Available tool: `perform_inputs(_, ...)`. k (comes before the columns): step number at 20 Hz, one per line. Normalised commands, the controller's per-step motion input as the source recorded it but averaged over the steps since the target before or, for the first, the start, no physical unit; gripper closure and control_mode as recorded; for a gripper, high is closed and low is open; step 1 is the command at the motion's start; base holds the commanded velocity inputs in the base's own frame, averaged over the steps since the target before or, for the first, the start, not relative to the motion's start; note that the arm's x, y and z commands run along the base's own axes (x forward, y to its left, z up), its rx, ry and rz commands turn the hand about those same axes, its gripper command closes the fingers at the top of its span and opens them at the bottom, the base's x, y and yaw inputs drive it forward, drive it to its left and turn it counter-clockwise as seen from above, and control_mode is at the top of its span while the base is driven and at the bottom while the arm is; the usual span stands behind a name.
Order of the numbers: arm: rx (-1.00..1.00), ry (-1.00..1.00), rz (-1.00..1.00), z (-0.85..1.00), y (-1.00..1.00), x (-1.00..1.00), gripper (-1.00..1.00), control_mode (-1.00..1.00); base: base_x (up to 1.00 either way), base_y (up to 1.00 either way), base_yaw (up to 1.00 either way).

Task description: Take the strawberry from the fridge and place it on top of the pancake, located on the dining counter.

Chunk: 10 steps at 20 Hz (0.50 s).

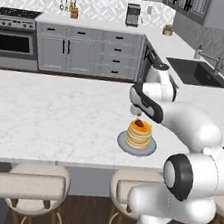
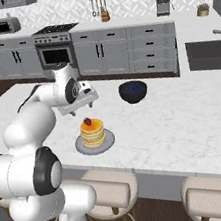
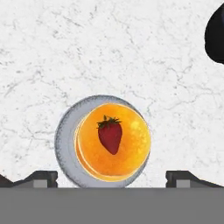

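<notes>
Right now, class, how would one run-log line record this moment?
strawberry: lying on pancake | plate: on counter | hand: open, above the stack, holding nothing

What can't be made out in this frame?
- Claw fingers: the hand view's bottom edge cuts them, leaving tips wide apart.
- Dark bowl: cut by the hand view's right edge.
- Plate far rim: hidden behind the pancake in the left base view.
</notes>
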Motion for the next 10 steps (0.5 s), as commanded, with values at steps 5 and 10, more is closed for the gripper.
perform_inputs(5,-0.04,0.03,-0.13,0.52,0.64,-0.88,-1.00,-1.00,0.00,0.00,0.00)
perform_inputs(10,0.00,0.01,-0.13,0.07,0.86,-1.00,-1.00,-1.00,0.00,0.00,0.00)
